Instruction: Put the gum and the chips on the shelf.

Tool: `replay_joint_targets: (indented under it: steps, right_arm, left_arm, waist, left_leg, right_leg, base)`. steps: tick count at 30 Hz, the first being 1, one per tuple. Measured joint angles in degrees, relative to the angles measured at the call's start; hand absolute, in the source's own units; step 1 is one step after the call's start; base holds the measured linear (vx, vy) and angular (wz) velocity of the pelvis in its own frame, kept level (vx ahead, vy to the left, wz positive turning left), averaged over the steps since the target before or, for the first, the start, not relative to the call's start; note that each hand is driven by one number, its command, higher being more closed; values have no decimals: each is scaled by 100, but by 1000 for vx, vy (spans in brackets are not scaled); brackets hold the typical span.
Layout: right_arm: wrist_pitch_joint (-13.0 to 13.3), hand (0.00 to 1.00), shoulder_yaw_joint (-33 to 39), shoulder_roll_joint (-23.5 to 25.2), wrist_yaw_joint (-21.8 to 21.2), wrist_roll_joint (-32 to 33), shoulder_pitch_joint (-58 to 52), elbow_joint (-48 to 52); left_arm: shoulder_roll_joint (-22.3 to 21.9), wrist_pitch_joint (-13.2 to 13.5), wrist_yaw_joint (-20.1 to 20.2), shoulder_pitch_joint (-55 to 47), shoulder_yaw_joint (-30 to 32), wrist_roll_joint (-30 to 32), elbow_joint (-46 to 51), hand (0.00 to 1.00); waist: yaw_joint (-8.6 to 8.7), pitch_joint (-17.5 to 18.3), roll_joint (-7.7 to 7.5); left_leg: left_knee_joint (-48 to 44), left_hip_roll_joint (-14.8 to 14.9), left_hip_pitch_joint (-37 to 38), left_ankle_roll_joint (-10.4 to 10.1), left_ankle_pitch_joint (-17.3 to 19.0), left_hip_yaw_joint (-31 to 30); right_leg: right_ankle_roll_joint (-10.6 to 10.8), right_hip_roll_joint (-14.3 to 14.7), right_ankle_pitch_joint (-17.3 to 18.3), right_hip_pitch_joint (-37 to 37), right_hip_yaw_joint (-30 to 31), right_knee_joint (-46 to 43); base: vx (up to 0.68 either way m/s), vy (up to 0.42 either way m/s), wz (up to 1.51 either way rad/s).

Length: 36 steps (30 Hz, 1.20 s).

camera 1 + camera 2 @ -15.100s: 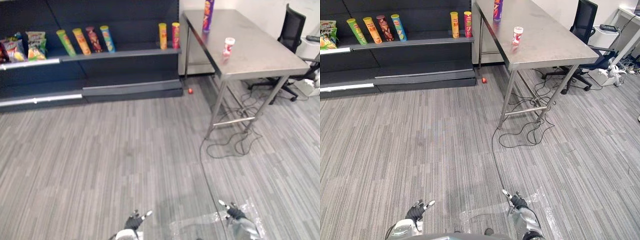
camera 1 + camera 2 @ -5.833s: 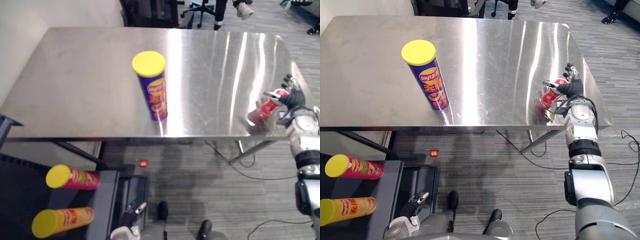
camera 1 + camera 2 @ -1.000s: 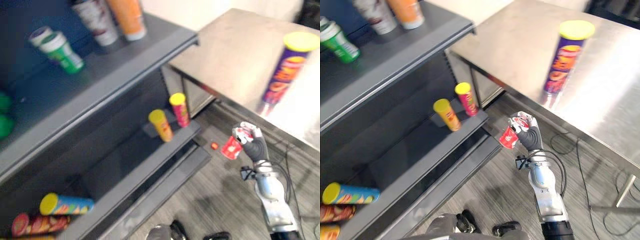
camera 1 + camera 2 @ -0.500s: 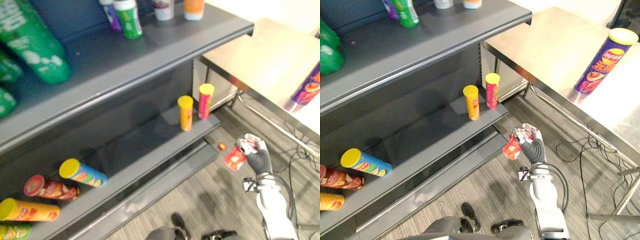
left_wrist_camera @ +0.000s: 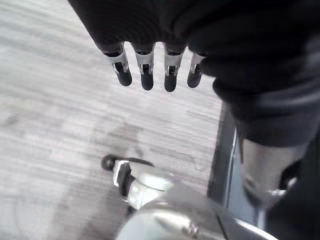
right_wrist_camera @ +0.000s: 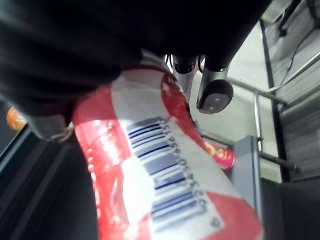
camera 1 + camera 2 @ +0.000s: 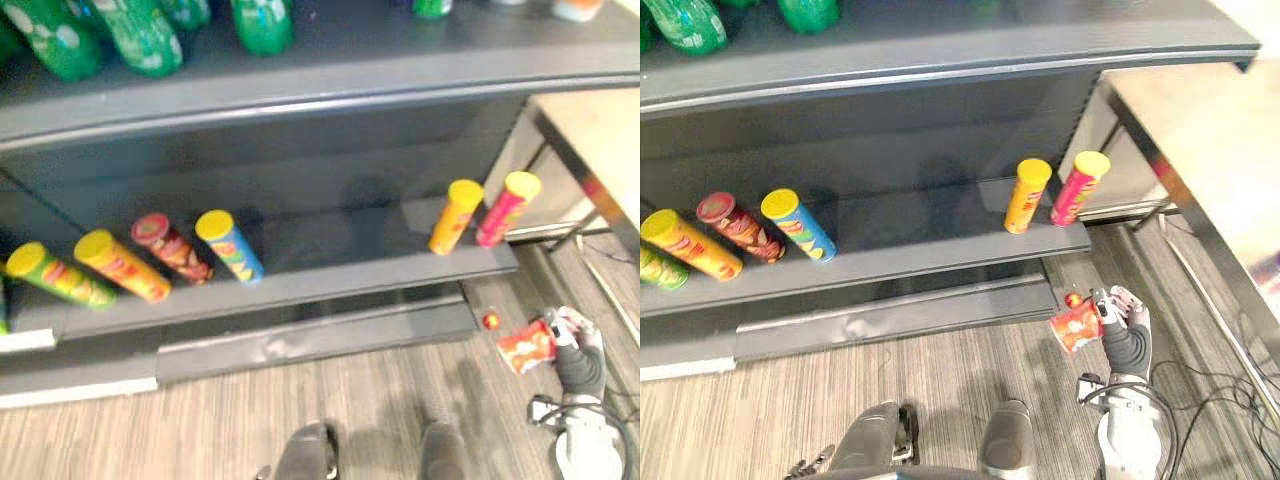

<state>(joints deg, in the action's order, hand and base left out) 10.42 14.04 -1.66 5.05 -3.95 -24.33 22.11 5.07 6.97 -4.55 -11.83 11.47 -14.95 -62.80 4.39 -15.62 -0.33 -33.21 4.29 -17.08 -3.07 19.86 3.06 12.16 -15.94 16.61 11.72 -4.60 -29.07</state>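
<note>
The gum is a small red and white bottle [image 7: 1075, 330], lying on its side in my right hand [image 7: 1123, 345], whose fingers are curled round it. In the right wrist view the bottle [image 6: 165, 170] sits close under the fingertips [image 6: 214, 95]. I hold it low, over the floor, in front of the right end of the dark shelf unit [image 7: 940, 262] and higher than its lower board. My left hand [image 5: 150, 70] hangs over the grey floor with relaxed fingers and holds nothing.
On the lower board stand a yellow can [image 7: 1026, 195] and a pink can [image 7: 1077, 187] at the right end, and four more chip cans [image 7: 798, 224] lean further left. Green bottles [image 7: 810, 12] fill the top shelf. The steel table [image 7: 1200, 130] stands right. A small red object [image 7: 490, 320] lies on the floor.
The camera has swung to face the shelf squarely, and the purple chip can on the table has left the picture. My right hand keeps its grip on the gum bottle.
</note>
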Motion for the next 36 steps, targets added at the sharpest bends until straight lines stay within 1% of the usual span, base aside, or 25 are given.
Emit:
replay_joint_targets:
  steps: [1,2,3,6,7,9,11,12,13,14,15,16,17,18,21,24,26,29,31,33,36]
  right_arm:
    - [1,100,-13,-6,-47,17,16,33]
    - [8,100,-63,-11,-61,55,70,107]
    - [16,100,-97,-13,-62,96,127,208]
    - [42,100,-263,16,-59,273,171,419]
    - [69,100,-360,43,-64,277,177,450]
    - [75,100,-423,45,-68,275,176,452]
    - [74,100,-396,42,-70,270,200,471]
    - [74,100,-314,38,-73,263,290,537]
    - [74,100,-143,-10,-72,240,441,667]
    - [76,100,-12,-76,-71,216,558,749]
    - [80,100,359,-273,-67,202,825,913]
    - [87,100,578,-391,-56,200,976,982]
    - [118,100,1086,-694,-7,166,1314,1095]
    - [209,100,1533,-999,62,173,1699,1125]
    - [412,100,2207,-1447,314,237,2481,1105]
    - [526,100,2896,-1877,562,461,2986,990]
    - [561,100,3092,-2145,703,516,3214,740]
    - [644,100,3121,-2552,857,604,3510,329]
    - [654,100,3095,-2802,876,627,3685,21]
    - [650,100,2956,-3107,871,682,3906,-459]
    - [611,100,2487,-3466,799,908,4234,-1143]
  left_arm:
    - [-16,0,8,-19,29,-1,1,0]
    - [-58,0,19,-33,57,0,6,0]
    - [-78,5,39,-32,102,-1,17,0]
    - [-168,11,52,-85,177,3,171,0]
    - [-169,14,60,-95,176,6,245,0]
    - [-151,35,69,-112,175,16,381,0]
    - [-109,72,83,-125,173,16,478,0]
    - [-75,86,95,-126,169,17,498,0]
    - [-24,119,106,-125,79,18,497,0]
    - [-1,127,111,-123,26,34,496,0]
    - [42,127,133,-110,-46,46,485,0]
    - [71,126,154,-94,-71,46,461,0]
    - [106,124,198,-82,-121,45,443,0]
    - [140,123,240,-84,-129,42,432,0]
    - [196,122,278,-91,-95,36,415,0]
    - [199,118,317,-145,23,-3,413,0]
    - [195,115,338,-205,78,-3,413,0]
    - [188,111,405,-215,140,-1,418,0]
    - [183,105,481,-213,183,2,415,0]
    - [168,47,501,-209,232,6,408,0]
    - [149,-4,509,-209,240,6,383,0]
  waist:
    - [0,33,57]
    - [2,27,24]
    - [-6,68,98]
    - [-29,70,90]
    - [-33,75,82]
    - [-65,139,34]
    - [-161,262,-60]
    - [-155,351,-113]
    - [-169,417,-147]
    - [-166,430,-148]
    - [-158,459,-161]
    - [-157,471,-167]
    - [-161,511,-188]
    - [-164,574,-226]
    - [-168,713,-322]
    - [-161,881,-347]
    - [-164,1033,-357]
    - [-179,1166,-366]
    - [-179,1168,-367]
    - [-203,1205,-356]
    - [-228,1227,-320]
  left_leg:
    - [75,70,-6,-50,-79,-1]
    - [198,203,-73,-89,-208,-1]
    - [337,291,-86,-156,-353,28]
    - [527,326,-87,-261,-486,43]
    - [556,320,-80,-267,-491,43]
    - [626,283,-60,-265,-500,41]
    - [731,242,-59,-275,-536,64]
    - [833,223,-46,-272,-582,55]
    - [997,218,8,-283,-653,27]
    - [1098,224,57,-287,-698,2]
    - [1314,224,166,-285,-807,-50]
    - [1419,225,225,-289,-862,-63]
    - [1631,236,349,-287,-963,-78]
    - [1831,247,463,-282,-1058,-84]
    - [2161,271,684,-288,-1204,-97]
    - [2526,287,898,-297,-1376,-213]
    - [2710,298,981,-296,-1462,-223]
    - [2954,289,1114,-298,-1586,-229]
    - [3119,289,1220,-325,-1680,-232]
    - [3260,294,1251,-337,-1792,-233]
    - [3457,301,1350,-350,-1964,-235]
  right_leg:
    - [-48,6,25,-7,-115,-23]
    - [-96,38,50,17,-309,-48]
    - [-136,62,70,43,-417,-73]
    - [-136,66,70,123,-474,-223]
    - [-136,61,70,122,-474,-242]
    - [-135,29,69,149,-472,-259]
    - [-129,2,66,200,-465,-251]
    - [-94,-3,34,192,-466,-219]
    - [-172,39,-58,169,-465,-129]
    - [-172,70,-128,124,-466,-50]
    - [-190,120,-267,27,-465,104]
    - [-200,144,-335,-19,-461,168]
    - [-223,193,-473,-109,-448,290]
    - [-235,232,-583,-175,-431,389]
    - [-247,300,-751,-339,-417,606]
    - [-248,387,-950,-601,-434,921]
    - [-240,414,-1024,-641,-433,1002]
    - [-237,423,-1039,-737,-435,1130]
    - [-237,435,-1040,-821,-443,1228]
    - [-238,452,-1040,-828,-447,1305]
    - [-238,475,-1040,-857,-452,1355]
  base:
    - [120,-256,72]
    - [129,-243,56]
    - [154,-280,49]
    - [121,-107,19]
    - [138,-43,14]
    - [105,11,12]
    - [117,16,8]
    - [120,7,12]
    - [92,-2,15]
    - [96,2,15]
    - [75,2,15]
    - [78,9,17]
    - [83,17,9]
    - [80,19,8]
    - [68,8,3]
    - [62,0,17]
    - [54,13,9]
    - [27,1,3]
    - [2,-15,0]
    - [-10,-21,-1]
    - [-36,-36,0]
